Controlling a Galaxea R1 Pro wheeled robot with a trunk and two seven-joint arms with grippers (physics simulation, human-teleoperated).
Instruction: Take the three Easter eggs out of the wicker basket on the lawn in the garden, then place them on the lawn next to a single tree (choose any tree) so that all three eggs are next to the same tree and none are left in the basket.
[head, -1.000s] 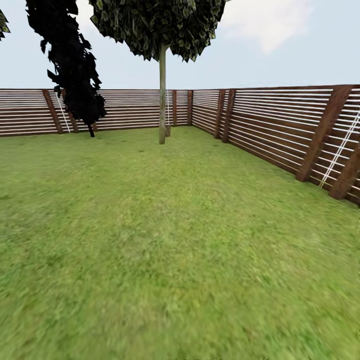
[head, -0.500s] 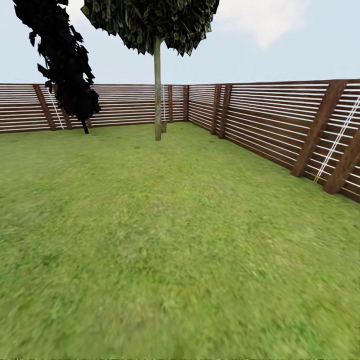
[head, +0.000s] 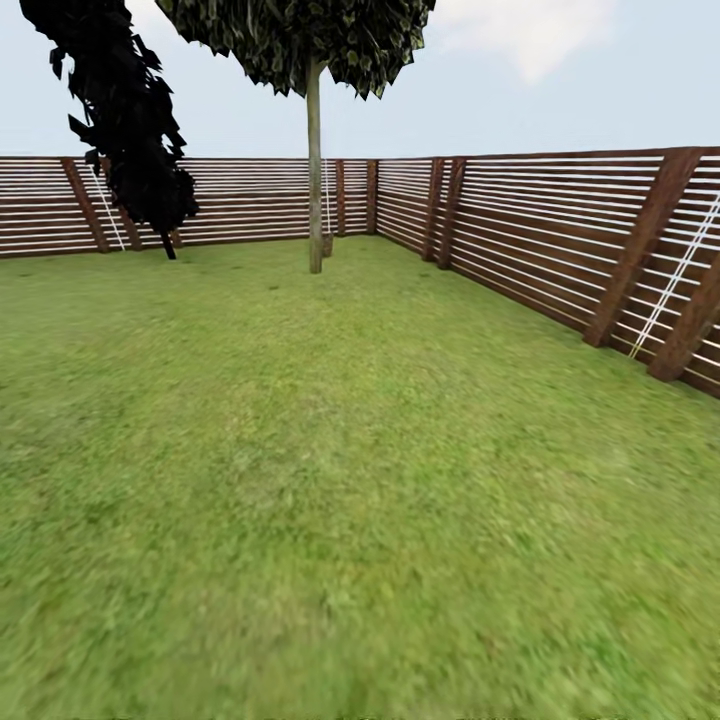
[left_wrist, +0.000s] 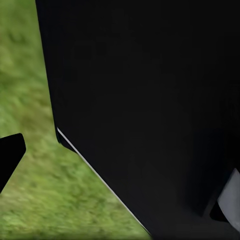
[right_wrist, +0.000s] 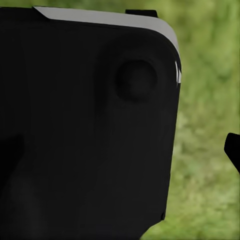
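You have the lawn (head: 330, 480) spread out in front of you in the head view, wide and flat, running from the bottom of the picture to the fence (head: 560, 230). This is the garden: the brown slatted fence closes it along the back and down the right side, and the two runs meet at a corner past the middle of the view.

Two trees stand near the back fence. The thin tree (head: 314, 170) with the green leafy crown rises a little left of centre, its trunk upright on the grass just short of the fence. Left of it, well apart, the dark tree (head: 125, 120) with black leaves leans, its foot close to the fence. Pale sky with a cloud sits above.

In the left wrist view, grass (left_wrist: 30, 200) shows beside a large black body (left_wrist: 150, 110) of the robot that blocks most of the picture. A black tip (left_wrist: 10, 157) juts in at the edge, over the grass; you cannot tell from it how far the left claw is open or whether it holds anything.

In the right wrist view, a black housing (right_wrist: 85, 130) with a round boss covers most of the picture, with grass (right_wrist: 205, 165) beside it and a black tip (right_wrist: 233, 149) at the edge. The right claw's state cannot be told either.
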